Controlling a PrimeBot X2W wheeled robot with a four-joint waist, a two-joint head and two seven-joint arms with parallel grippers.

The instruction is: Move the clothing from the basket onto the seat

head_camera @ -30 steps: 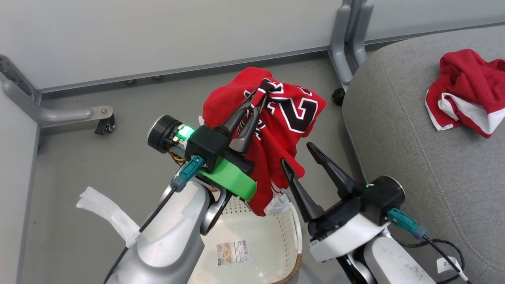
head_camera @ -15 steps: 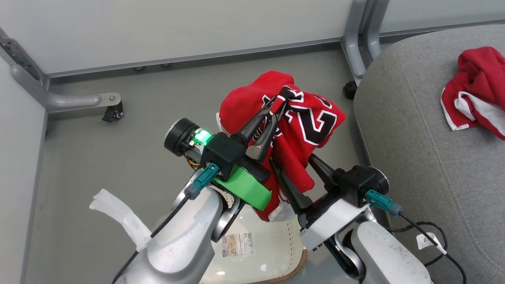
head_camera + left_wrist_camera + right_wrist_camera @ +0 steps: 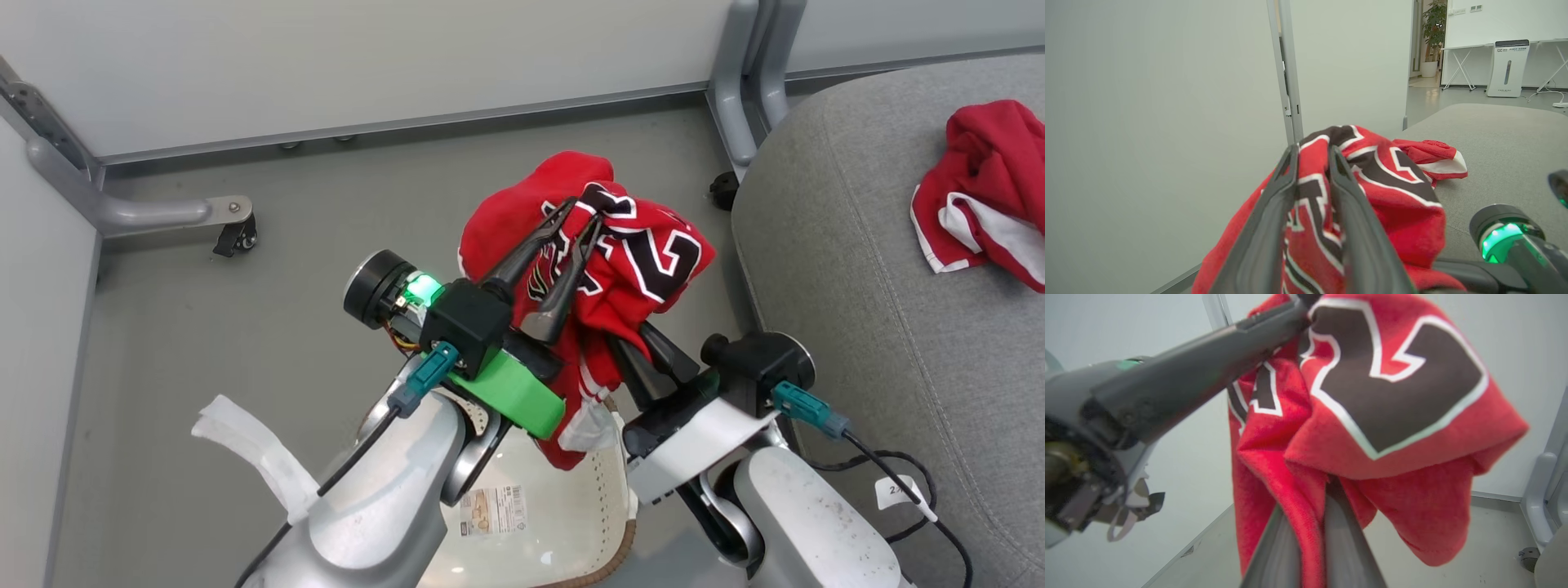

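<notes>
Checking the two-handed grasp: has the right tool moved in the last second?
Yes. Against the seat edge, the right tool has shifted left, away from it, and shut on the jersey.

The jersey (image 3: 653, 269) was red with big black numbers edged in white. The shorts (image 3: 984, 184) were red and white. The seat (image 3: 849, 278) was grey. The basket (image 3: 608, 498) was cream with a brown rim.

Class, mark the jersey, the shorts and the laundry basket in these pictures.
jersey (image 3: 653, 260), head view, on the lettered front panel.
shorts (image 3: 988, 155), head view, on the red upper fold.
laundry basket (image 3: 611, 490), head view, on the perforated side wall.
</notes>
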